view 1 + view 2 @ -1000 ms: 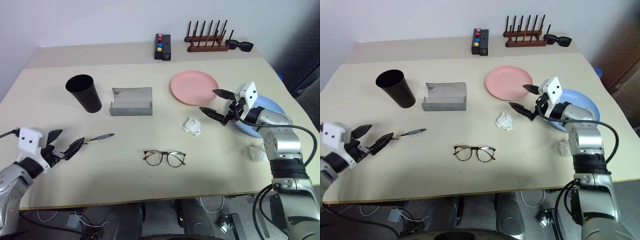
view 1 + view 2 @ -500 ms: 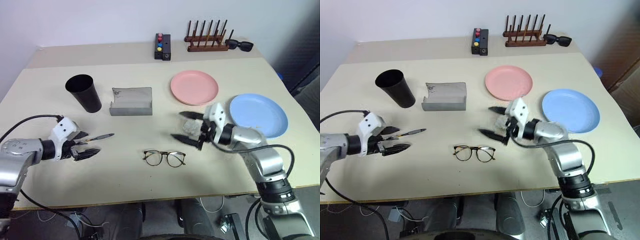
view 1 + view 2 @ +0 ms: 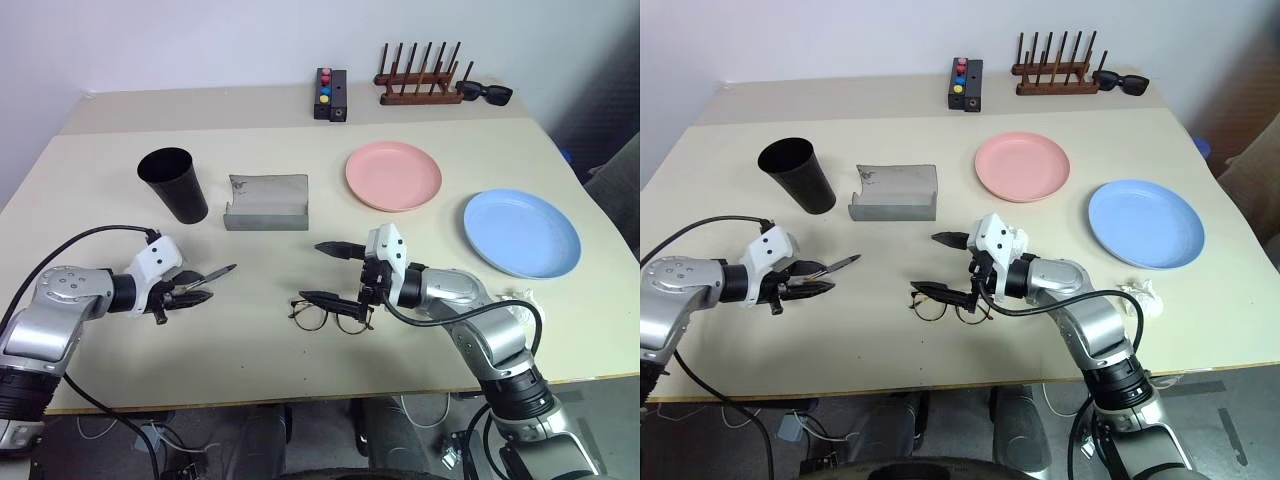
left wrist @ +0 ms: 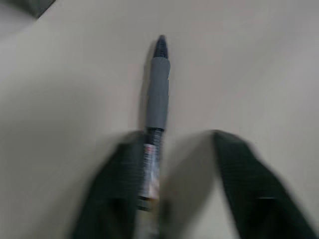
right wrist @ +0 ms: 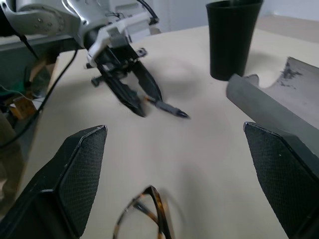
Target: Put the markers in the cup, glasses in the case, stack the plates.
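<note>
The dark grey marker (image 3: 215,272) lies on the table left of centre. Its near end sits between the fingers of my left gripper (image 3: 198,290). In the left wrist view the marker (image 4: 157,94) rests against one finger (image 4: 124,169), with a gap to the other, so the jaws are still apart. My right gripper (image 3: 313,271) is wide open, pointing left, its lower finger just above the wire-rimmed glasses (image 3: 330,315). The black cup (image 3: 175,185) and the open grey case (image 3: 266,203) stand behind. The pink plate (image 3: 393,175) and the blue plate (image 3: 522,232) lie apart on the right.
At the table's back edge stand a black box with coloured buttons (image 3: 329,94) and a wooden peg rack (image 3: 420,75), with black sunglasses (image 3: 485,93) beside it. A crumpled white paper (image 3: 515,300) lies near my right forearm.
My left gripper has narrowed around the marker's near end. My right gripper has swung left from near the plates and is now over the glasses, staying wide open.
</note>
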`<state>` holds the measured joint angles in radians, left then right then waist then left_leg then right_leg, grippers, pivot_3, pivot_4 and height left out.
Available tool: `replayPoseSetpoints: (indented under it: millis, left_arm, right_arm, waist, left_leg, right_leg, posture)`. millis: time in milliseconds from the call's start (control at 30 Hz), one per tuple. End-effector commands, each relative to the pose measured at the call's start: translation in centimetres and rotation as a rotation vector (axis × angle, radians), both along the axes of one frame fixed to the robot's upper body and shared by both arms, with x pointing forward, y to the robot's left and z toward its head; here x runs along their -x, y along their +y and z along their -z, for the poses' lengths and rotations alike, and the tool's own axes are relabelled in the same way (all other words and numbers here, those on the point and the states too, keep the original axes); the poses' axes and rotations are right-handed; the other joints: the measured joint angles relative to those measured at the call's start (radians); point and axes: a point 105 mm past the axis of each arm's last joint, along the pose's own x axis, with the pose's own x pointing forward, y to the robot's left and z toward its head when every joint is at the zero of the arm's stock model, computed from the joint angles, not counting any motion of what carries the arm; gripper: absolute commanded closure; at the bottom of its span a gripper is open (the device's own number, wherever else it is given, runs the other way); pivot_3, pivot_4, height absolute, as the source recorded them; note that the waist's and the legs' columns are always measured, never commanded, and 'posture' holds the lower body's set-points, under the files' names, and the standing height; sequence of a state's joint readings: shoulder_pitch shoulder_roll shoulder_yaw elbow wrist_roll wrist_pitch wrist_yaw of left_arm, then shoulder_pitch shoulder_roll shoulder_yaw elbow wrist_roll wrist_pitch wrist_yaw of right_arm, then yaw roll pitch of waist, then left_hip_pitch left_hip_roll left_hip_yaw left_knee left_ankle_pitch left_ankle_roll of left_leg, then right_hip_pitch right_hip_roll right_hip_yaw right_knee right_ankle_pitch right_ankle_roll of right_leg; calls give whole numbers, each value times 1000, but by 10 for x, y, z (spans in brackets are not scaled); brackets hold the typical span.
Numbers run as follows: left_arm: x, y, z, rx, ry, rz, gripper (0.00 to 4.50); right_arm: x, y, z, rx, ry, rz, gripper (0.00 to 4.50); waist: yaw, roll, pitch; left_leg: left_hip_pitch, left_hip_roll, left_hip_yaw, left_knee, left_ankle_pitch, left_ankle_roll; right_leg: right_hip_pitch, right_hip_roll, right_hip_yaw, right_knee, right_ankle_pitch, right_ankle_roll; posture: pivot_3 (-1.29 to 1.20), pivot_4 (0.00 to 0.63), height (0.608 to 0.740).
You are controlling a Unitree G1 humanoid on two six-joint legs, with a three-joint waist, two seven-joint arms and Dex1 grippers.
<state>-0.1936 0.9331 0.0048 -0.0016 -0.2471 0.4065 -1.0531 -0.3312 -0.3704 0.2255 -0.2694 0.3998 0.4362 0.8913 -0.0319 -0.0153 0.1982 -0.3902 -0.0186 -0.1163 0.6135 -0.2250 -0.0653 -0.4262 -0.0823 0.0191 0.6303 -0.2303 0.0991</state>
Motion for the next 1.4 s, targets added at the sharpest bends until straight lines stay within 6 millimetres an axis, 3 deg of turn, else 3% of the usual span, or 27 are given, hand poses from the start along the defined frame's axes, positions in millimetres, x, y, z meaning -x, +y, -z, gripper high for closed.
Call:
replayPoseSetpoints:
  millis: [33,133,267,467,733,900,1100,1400]
  left_arm:
    - [4,0,3,-4,-3,-18,4384]
    - [4,-1,-9,48,-52,-33,4452]
    - [-5,5,-44,168,-204,-120,4452]
    - [-14,12,-136,441,-642,-268,4452]
    - [-37,25,-195,540,-1063,-552,4452]
    - [-61,24,-194,549,-1181,-671,4452]
    - [-88,26,-181,536,-1223,-737,4452]
    - [-105,30,-159,548,-1196,-783,4452]
  right_arm:
    - [4,7,-13,-37,-42,-32,0]
    - [4,9,-14,-43,-46,-37,0]
    - [1,12,-18,-57,-65,-42,0]
    - [-7,21,-22,-84,-94,-45,0]
    - [-14,30,-31,-132,-130,-28,0]
    - [-27,37,-48,-219,-178,42,0]
    - [-21,52,-52,-267,-169,27,0]
    - [-22,49,-55,-281,-162,46,0]
  waist:
    - [-2,0,0]
    - [-7,0,0]
    - [-10,-1,0]
    - [-8,-2,0]
    - [-4,-3,-1]
    - [-9,-3,-1]
    - [-8,-4,-1]
    - [-10,-4,-1]
  left_leg:
    - [0,0,0,0,0,0]
    - [0,0,0,0,0,0]
    - [0,0,-1,0,0,0]
    - [0,0,-1,0,0,0]
    - [0,0,-1,1,0,-1]
    - [0,0,-1,1,0,-1]
    - [0,-1,-1,1,0,-1]
    - [0,-1,-1,1,1,-1]
  right_leg:
    - [0,0,0,0,0,0]
    - [0,0,0,0,0,0]
    - [0,0,0,0,0,0]
    - [0,0,-1,0,4,1]
    - [0,0,0,0,6,3]
    - [0,1,0,0,7,5]
    - [0,1,0,0,7,5]
    - [0,1,0,0,7,6]
  posture:
    - [0,150,740]
    - [0,150,740]
    - [0,150,740]
    - [0,150,740]
    - [0,150,740]
    - [0,150,740]
    - [0,150,740]
    - [0,150,740]
